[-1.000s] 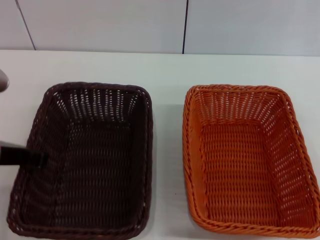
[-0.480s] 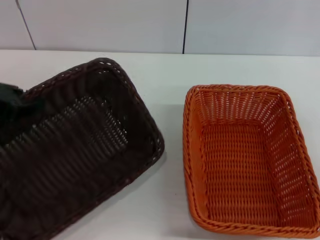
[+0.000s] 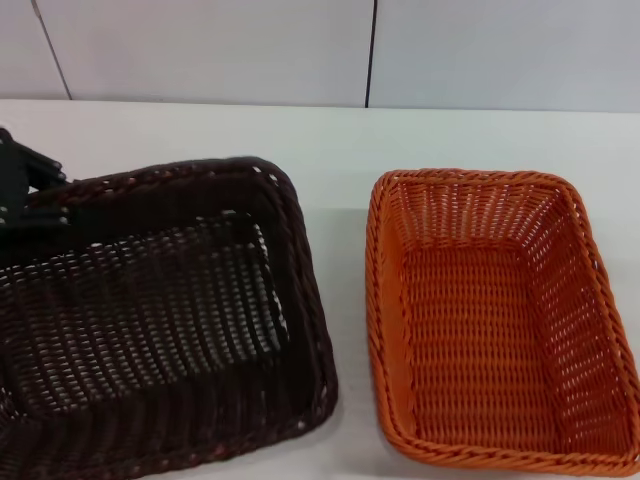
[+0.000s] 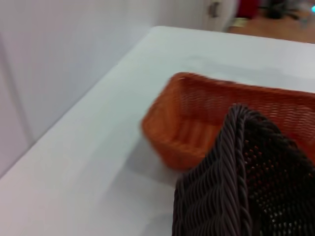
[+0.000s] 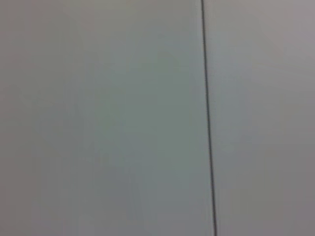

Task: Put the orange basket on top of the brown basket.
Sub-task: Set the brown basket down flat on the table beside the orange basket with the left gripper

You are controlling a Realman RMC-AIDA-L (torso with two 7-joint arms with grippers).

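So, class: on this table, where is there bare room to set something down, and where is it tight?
Bare table runs along the far edge, between the wall and both baskets. The left gripper has the brown basket tilted up near the orange basket; the strip between them narrows toward the near edge.

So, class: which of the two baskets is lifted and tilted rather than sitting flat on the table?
The brown basket, on the robot's left: it hangs tilted at the left claw, while the orange basket rests flat.

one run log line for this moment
left gripper: at brown basket far-left rim, basket lifted and tilted | orange basket: flat on table, untouched | right gripper: out of view
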